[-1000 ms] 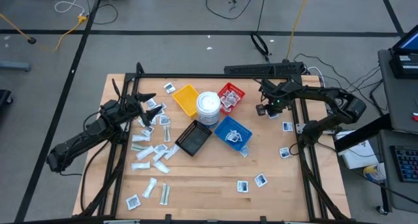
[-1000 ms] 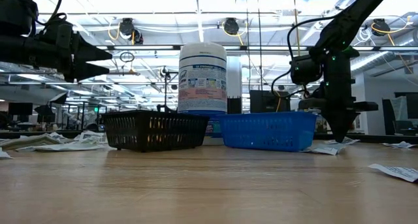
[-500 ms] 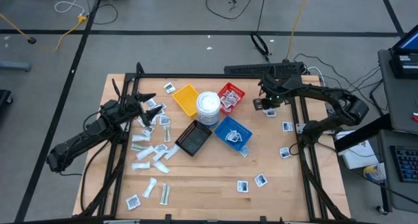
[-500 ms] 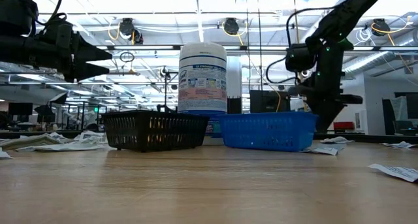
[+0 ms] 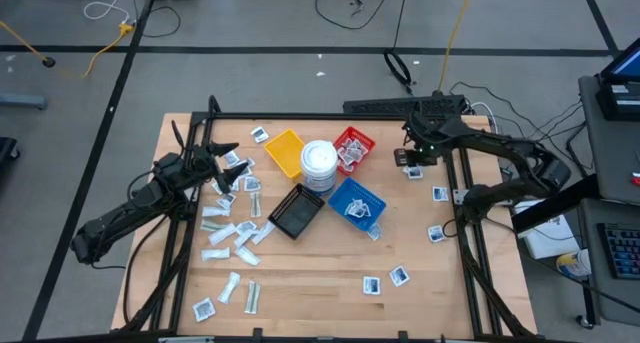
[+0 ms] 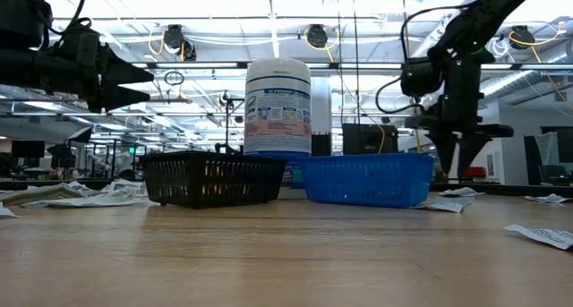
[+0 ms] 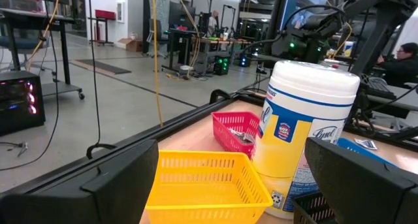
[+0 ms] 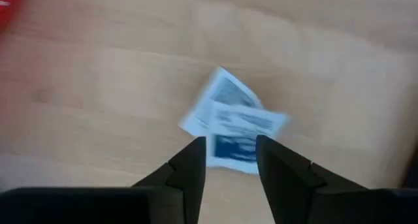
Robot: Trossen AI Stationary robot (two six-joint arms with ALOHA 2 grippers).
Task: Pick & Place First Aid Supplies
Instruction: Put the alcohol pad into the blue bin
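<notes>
Blue-printed, small square white paper packets (image 8: 233, 126) lie flat on the pale wooden table (image 5: 310, 283) right of the red plastic tray (image 5: 353, 148), directly under the right gripper (image 8: 231, 152), whose dark fingers are parted above them, grasping nothing. Over the table's left side, among scattered packets, the left gripper (image 5: 228, 163) hovers spread wide and empty.

The tub (image 5: 319, 164) stands in the middle of the table (image 5: 330, 303), with four trays (image 5: 296, 212) close around it. Many packets (image 5: 229, 233) lie at the left, a few (image 5: 385, 280) at the near right. The right gripper (image 5: 409, 159) hangs above two packets (image 8: 233, 124), right of the trays.
</notes>
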